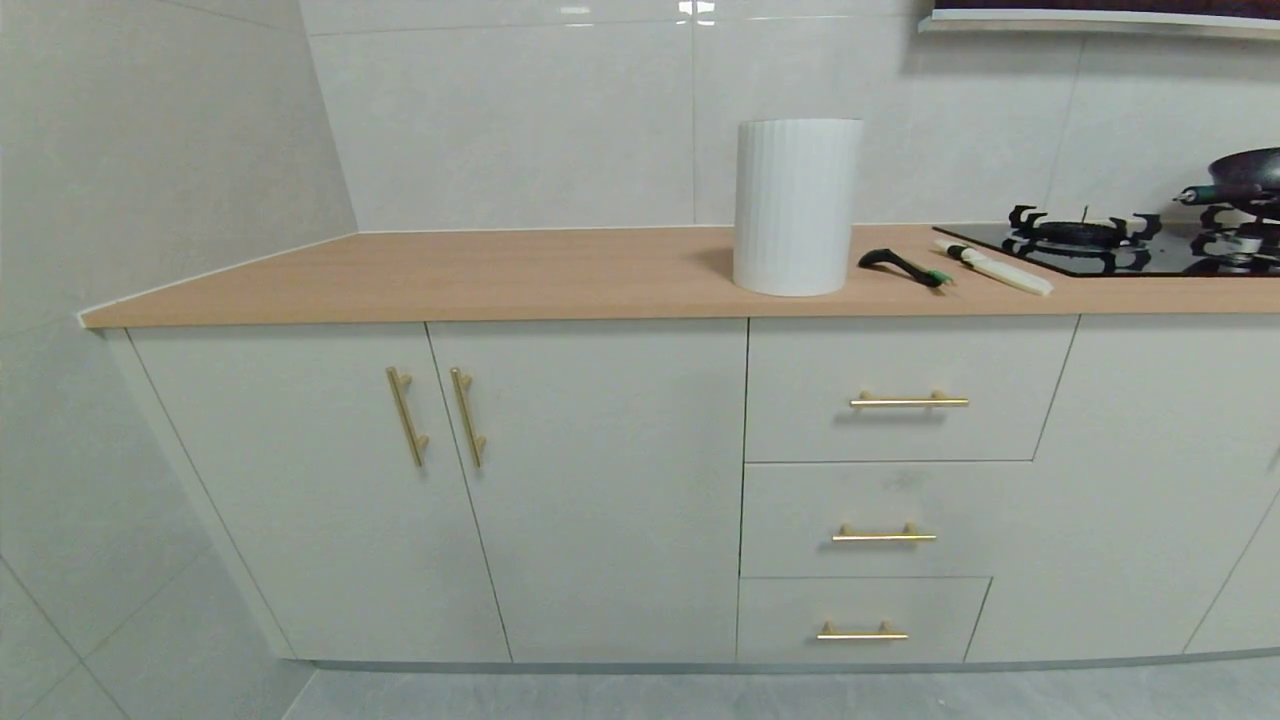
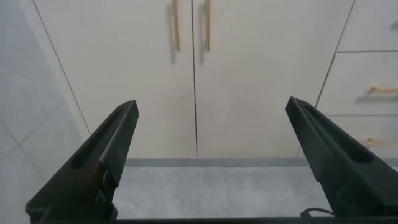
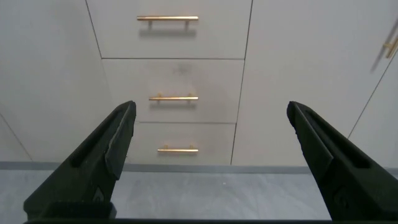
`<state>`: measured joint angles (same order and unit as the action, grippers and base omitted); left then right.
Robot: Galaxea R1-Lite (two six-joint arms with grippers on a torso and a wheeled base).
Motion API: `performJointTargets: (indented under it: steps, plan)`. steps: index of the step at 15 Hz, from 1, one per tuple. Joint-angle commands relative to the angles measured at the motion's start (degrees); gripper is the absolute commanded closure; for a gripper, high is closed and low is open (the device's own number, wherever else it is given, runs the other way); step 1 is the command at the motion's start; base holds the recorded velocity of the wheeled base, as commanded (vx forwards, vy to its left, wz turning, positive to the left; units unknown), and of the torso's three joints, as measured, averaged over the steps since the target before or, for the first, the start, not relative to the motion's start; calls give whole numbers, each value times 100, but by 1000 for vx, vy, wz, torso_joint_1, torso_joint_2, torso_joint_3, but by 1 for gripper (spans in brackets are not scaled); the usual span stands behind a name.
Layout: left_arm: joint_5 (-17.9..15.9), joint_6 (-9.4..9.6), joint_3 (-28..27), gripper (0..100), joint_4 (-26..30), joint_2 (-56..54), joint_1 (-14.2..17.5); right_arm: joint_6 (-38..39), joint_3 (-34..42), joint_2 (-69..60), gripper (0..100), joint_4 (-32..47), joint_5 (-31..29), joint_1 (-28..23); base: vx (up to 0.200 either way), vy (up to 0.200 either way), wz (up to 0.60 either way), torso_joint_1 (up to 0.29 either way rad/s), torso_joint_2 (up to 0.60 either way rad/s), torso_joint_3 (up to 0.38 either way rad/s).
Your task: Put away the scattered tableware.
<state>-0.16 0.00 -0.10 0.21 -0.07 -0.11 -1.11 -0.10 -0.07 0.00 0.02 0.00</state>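
Cabinet run [image 1: 620, 500]: we see a pale front filling the lower half of the head view, under a long worktop.
Tiled wall [image 1: 500, 120]: glossy white tiles stand behind the worktop and turn the corner on our left.
Countertop [image 1: 500, 275]: a wood-toned slab, and everything loose that we see sits toward its right part.
Floor [image 1: 700, 695]: grey tile runs below the plinth.
Double doors [image 1: 440, 480]: both are closed on the left half of the cabinet, with two gold bar handles upright beside the centre seam.
Drawers [image 1: 900, 360]: we count three stacked to the right of the doors, all closed, each with a level gold handle.
Hob [image 1: 1130, 255]: black glass is set into the worktop at the far right and carries black burner grates.
White ribbed container [image 1: 797, 205]: a tall cylinder stands upright on the worktop, above the seam between doors and drawers.
Dark pan [image 1: 1245, 175]: it rests on the far right burner, cut off by the frame edge.
Left gripper [image 2: 211, 104]: our fingers are spread wide with nothing between them, low down and facing the doors.
Right gripper [image 3: 210, 107]: likewise spread and holding nothing, low down and facing the drawers.
Pale-handled utensil [image 1: 995, 268]: it lies flat on the worktop along the hob's near left edge.
Black-handled utensil [image 1: 900, 265]: it lies flat between the container and the pale one, just beside each, with a green tip toward the pale one.
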Motion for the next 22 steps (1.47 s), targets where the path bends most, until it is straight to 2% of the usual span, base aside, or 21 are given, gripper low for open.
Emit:
performJointTargets:
  steps: [1, 2, 11, 12, 13, 14, 17, 19, 22]
  plan:
    - [-2, 0, 1, 0, 6, 7, 2, -12, 1, 7, 0, 0, -2, 0, 200, 0, 0, 2, -2, 2]
    - [-2, 0, 1, 0, -3, 7, 2, -3, 1, 7, 0, 0, -2, 0, 200, 0, 0, 7, 2, -2]
    - [-2, 0, 1, 0, -3, 7, 2, -30, 1, 7, 0, -9, 6, 0, 0, 0, 0, 0, 0, 0]
    - [-2, 0, 1, 0, -3, 7, 2, -30, -52, 7, 0, -53, 15, 0, 0, 0, 0, 0, 0, 0]
    - [-2, 0, 1, 0, -3, 7, 2, 23, -412, 34, 0, -132, 85, 18, 0, 0, 0, 0, 0, 0]
    - [-2, 0, 1, 0, -3, 7, 2, 181, -913, 306, 0, -18, 252, 70, 0, 0, 0, 0, 0, 0]
    - [-2, 0, 1, 0, -3, 7, 2, 181, -1019, 1440, 0, 105, 771, 431, 0, 0, 0, 0, 0, 0]
    - [-2, 0, 1, 0, 6, 7, 2, 181, -1203, 2336, 0, 79, 841, 554, 0, 0, 0, 0, 0, 0]
    - [-2, 0, 1, 0, -3, 7, 2, 164, -1924, 4024, 0, -18, 991, 765, 0, 0, 0, 0, 0, 0]
